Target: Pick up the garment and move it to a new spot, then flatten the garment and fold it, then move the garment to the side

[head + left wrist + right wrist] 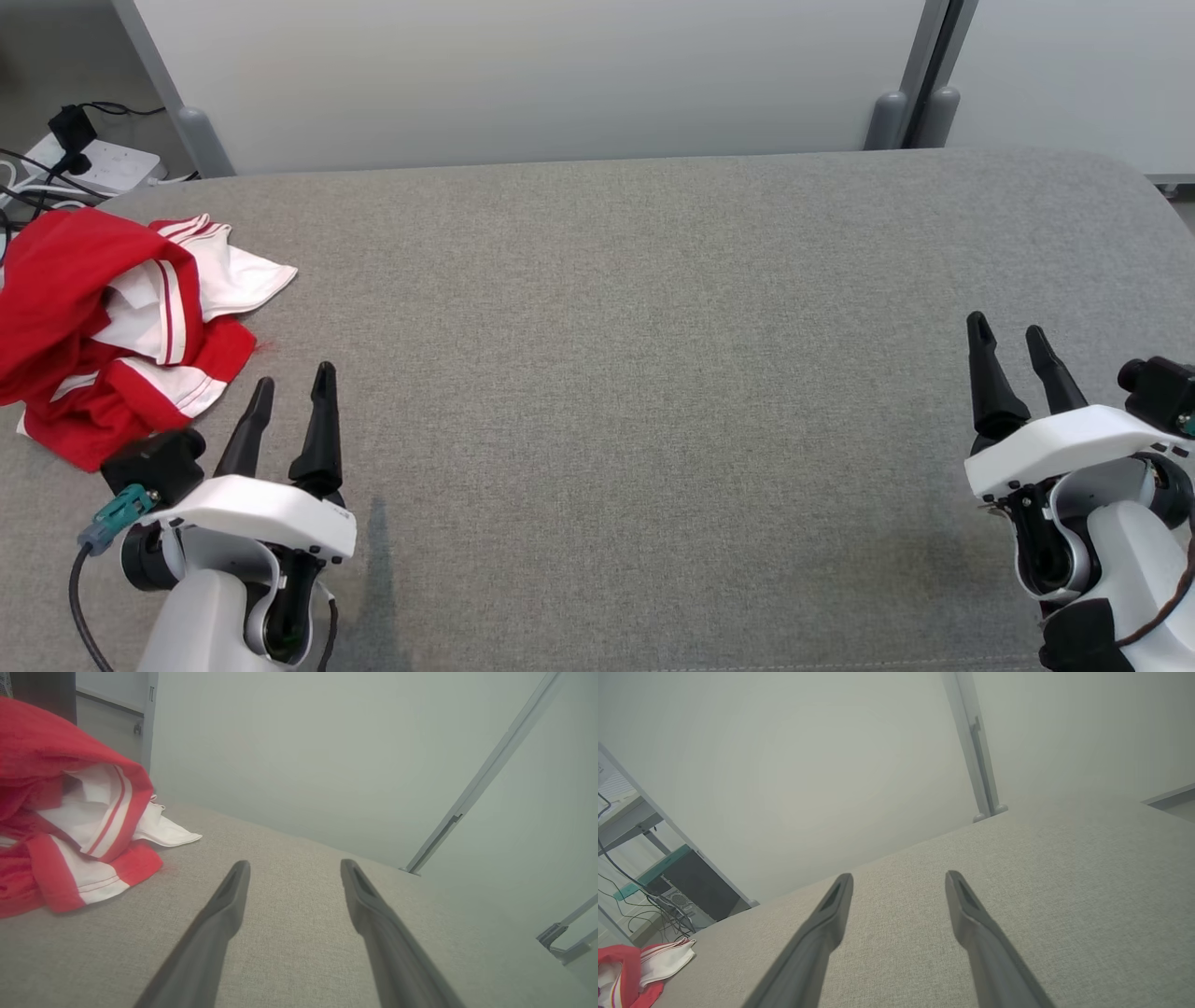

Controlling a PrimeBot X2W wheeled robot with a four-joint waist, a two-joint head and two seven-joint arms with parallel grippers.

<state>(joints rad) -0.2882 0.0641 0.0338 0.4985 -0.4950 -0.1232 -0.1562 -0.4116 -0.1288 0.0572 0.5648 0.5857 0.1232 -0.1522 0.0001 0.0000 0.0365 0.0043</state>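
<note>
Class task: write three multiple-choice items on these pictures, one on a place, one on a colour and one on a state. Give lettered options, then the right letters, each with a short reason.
1. Where does the garment lie on the grey fabric surface?
A) at its left end
B) in its middle
C) at its right end

2. Which colours does the garment show?
A) blue and yellow
B) red and white
C) all black

3. How does the left tool stand?
A) shut on the garment
B) open, holding nothing
C) shut on a cable

Answers:
1 A: the head view shows it crumpled at the left end, just beyond the left tool.
2 B: red cloth with white panels and stripes shows in the head and wrist views.
3 B: its two dark fingers stand apart over bare surface, beside the garment and not touching it.
</note>
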